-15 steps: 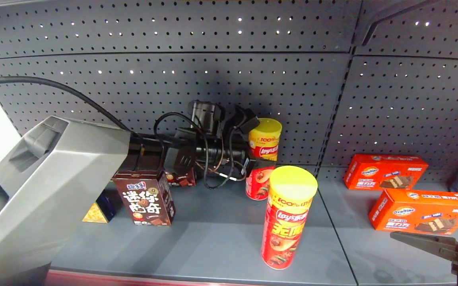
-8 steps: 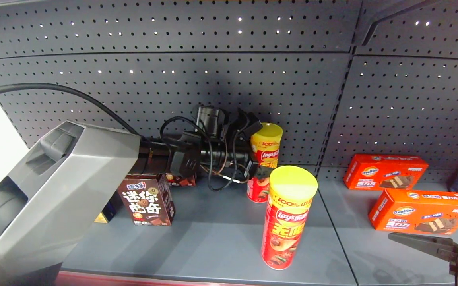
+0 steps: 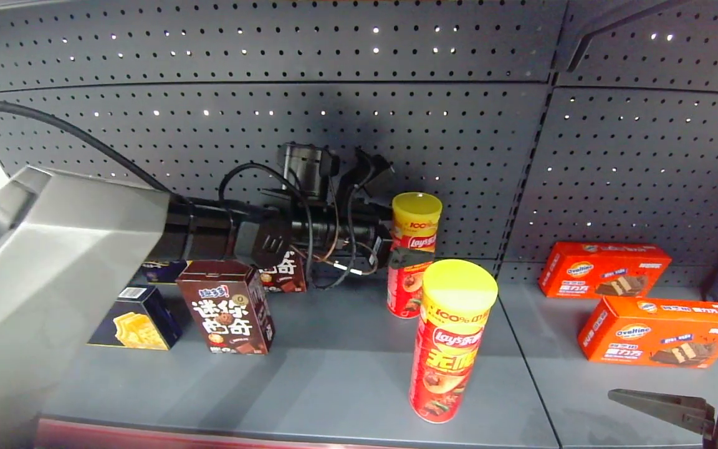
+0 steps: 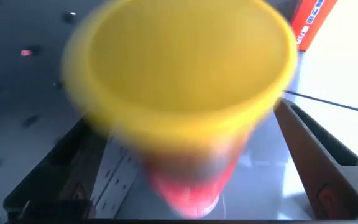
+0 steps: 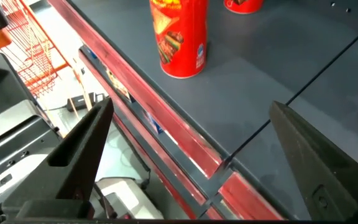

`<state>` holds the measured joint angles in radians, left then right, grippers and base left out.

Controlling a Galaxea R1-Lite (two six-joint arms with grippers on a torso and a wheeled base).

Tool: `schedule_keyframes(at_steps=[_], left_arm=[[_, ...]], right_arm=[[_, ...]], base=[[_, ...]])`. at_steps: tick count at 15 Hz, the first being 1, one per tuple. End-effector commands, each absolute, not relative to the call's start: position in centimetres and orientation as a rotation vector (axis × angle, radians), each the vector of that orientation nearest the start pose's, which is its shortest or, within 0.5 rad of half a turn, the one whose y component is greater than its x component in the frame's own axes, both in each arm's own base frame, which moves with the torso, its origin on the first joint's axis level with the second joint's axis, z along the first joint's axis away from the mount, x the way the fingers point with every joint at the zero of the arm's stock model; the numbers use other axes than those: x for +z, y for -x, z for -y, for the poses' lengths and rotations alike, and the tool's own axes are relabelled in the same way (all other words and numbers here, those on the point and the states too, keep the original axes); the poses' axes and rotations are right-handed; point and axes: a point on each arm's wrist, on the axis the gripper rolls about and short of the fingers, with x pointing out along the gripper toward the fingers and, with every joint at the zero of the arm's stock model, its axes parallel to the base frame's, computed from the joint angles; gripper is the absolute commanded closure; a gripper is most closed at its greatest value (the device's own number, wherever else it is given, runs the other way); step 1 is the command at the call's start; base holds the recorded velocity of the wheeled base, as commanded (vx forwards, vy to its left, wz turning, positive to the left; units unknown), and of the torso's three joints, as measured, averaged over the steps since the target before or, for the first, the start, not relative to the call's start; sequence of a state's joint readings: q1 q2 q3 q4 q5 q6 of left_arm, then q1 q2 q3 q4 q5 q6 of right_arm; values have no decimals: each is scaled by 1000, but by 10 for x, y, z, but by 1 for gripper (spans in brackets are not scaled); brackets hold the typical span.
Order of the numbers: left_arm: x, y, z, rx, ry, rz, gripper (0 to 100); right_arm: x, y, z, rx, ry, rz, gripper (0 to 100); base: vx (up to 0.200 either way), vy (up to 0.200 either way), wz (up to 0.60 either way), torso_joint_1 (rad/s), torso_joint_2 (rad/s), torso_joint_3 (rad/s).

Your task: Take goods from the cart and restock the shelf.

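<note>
Your left gripper [image 3: 404, 255] sits at the back of the shelf [image 3: 334, 368], close to the pegboard wall [image 3: 272, 125]. Its fingers [image 4: 309, 155] are spread on either side of the rear chip can [image 3: 417, 215]. The left wrist view shows a gap beside the can's red body, but it's blurred, so you can't tell if a pad touches. That can stands upright on the shelf, near the back. The front chip can [image 3: 452, 337] stands upright nearer the shelf's front edge [image 5: 166, 124], apart from the rear one. To their left is an open strip of deck, then the brown box [image 3: 228, 307] and the blue box [image 3: 138, 321]. Another brown box [image 3: 284, 274] sits behind under your arm. Across the panel seam [image 3: 521, 349], two orange boxes [image 3: 605, 268] [image 3: 661, 329] lie flat, with bare deck in front of them. Your right gripper [image 5: 192, 109] hangs by the front edge, fingers wide apart and holding nothing. The red wire cart [image 5: 36, 56] is down below.
</note>
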<state>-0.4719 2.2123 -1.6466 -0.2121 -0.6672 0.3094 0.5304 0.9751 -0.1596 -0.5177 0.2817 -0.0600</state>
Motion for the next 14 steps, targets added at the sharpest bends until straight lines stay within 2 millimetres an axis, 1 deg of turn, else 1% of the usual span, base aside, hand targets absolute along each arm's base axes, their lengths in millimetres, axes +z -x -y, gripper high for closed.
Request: schedule_keyframes(at_steps=[1,3,4,5,6,7,8,10,11,12,13,14], left_arm=[[215,-370,196,-1130,-239,-158,0],[234,-336,179,-1094,-239,-157,0],[239,-329,175,-1087,-239,-151,0],[252,-307,165,-1059,-229,-142,0],[256,-300,162,-1050,-228,-137,0],[262,-284,155,-1020,-227,-137,0],[266,-264,145,-988,-218,-144,0],[269,-241,133,-966,-194,-152,0],[269,-218,121,-919,-186,-154,0],[270,-209,115,-891,-176,-156,0],[274,-194,106,-841,-133,-154,0],[276,-186,102,-808,-102,-154,0]], right_arm=[[142,-86,-58,814,94,-281,0],[143,-85,-58,820,92,-278,0],[143,-86,-58,820,92,-277,0],[143,-86,-58,809,92,-281,0],[143,-86,-58,808,91,-281,0],[144,-87,-58,807,89,-282,0],[146,-90,-59,786,90,-284,0],[146,-97,-63,724,108,-325,0],[151,-103,-68,703,120,-349,0],[151,-106,-70,700,122,-355,0],[151,-111,-72,691,126,-368,0],[151,-117,-76,672,133,-386,0]], base=[[0,0,0,0,0,0],[0,0,0,0,0,0],[0,0,0,0,0,0],[0,0,0,0,0,0],[0,0,0,0,0,0],[0,0,0,0,0,0],[0,0,0,0,0,0],[0,0,0,0,0,0],[0,0,0,0,0,0],[0,0,0,0,0,0],[0,0,0,0,0,0],[0,0,0,0,0,0]])
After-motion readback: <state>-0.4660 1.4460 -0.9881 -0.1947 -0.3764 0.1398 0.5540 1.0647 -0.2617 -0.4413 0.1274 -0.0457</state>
